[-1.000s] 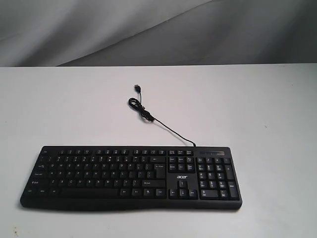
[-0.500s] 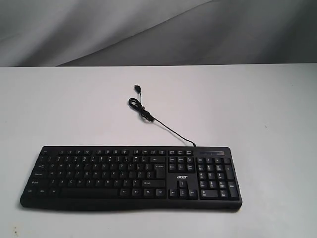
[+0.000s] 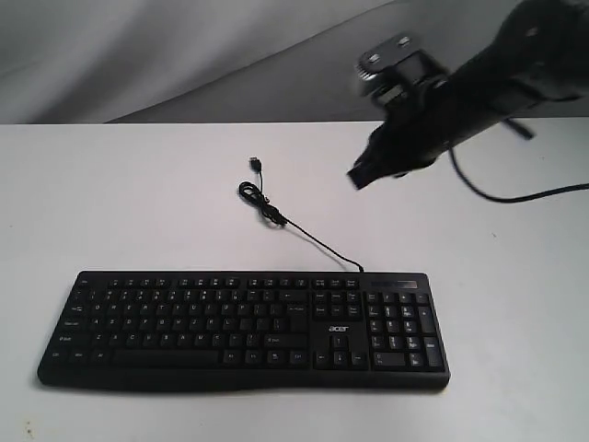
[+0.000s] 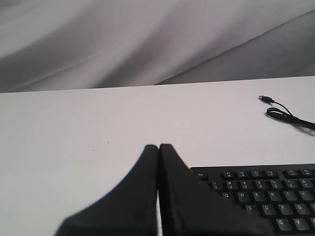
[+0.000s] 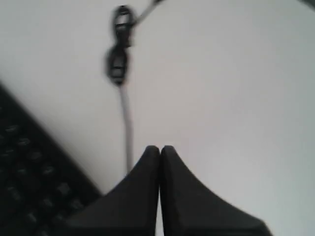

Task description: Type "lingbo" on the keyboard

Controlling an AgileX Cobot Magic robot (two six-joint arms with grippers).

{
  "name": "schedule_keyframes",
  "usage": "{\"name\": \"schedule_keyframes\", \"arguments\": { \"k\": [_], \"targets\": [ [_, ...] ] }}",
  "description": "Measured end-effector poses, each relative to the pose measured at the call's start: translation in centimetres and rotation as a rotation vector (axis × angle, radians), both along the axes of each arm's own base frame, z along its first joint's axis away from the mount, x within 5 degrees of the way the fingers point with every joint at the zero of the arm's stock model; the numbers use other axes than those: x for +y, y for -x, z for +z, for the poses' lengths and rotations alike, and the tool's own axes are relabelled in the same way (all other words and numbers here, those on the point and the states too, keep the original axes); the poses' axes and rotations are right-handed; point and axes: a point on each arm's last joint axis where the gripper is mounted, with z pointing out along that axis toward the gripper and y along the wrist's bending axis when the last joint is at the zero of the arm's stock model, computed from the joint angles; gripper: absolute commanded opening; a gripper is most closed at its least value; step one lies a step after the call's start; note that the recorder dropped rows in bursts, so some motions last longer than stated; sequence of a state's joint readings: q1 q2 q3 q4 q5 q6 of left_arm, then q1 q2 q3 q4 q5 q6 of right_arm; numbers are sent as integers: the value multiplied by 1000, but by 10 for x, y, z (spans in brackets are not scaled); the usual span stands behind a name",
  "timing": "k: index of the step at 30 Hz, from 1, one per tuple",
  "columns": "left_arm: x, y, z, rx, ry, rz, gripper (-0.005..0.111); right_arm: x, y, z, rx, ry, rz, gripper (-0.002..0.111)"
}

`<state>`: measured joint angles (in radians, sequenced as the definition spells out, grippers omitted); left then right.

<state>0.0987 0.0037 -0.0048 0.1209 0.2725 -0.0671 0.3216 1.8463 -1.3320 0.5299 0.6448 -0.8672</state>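
Observation:
The black keyboard (image 3: 244,329) lies flat near the front of the white table, number pad on the right, its thin cable (image 3: 304,235) trailing back to a coiled end. My right gripper (image 3: 357,177) hangs shut and empty in the air, above and behind the keyboard's right half. In the right wrist view its closed tip (image 5: 159,147) is over bare table beside the blurred cable (image 5: 125,123), with a keyboard (image 5: 34,187) corner at the side. My left gripper (image 4: 158,146) is shut and empty, held in the air short of the keyboard; it is out of the exterior view.
The white table (image 3: 138,193) stretches around the keyboard on every side. The cable's USB plug (image 3: 255,163) and coil (image 3: 250,193) lie behind the keyboard's middle. A grey draped backdrop (image 3: 184,55) rises behind the table's far edge.
My right arm has swung into the exterior view from the upper right, blurred by motion. The keyboard and its cable have not moved.

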Motion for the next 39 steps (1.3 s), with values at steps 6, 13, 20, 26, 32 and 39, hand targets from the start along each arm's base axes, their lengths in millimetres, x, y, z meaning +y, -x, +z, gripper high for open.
{"name": "schedule_keyframes", "arguments": {
  "k": [6,13,20,26,32,39],
  "targets": [
    [0,0,0,0,0,0,1,79,16,-44,118,-143,364,0],
    [0,0,0,0,0,0,1,142,57,-60,67,-58,545,0],
    [0,0,0,0,0,0,1,144,58,-69,59,10,511,0],
    [0,0,0,0,0,0,1,146,58,-90,102,36,511,0],
    [0,0,0,0,0,0,1,150,63,-96,105,57,535,0],
    [0,0,0,0,0,0,1,151,67,-96,116,74,566,0]
  ]
}}
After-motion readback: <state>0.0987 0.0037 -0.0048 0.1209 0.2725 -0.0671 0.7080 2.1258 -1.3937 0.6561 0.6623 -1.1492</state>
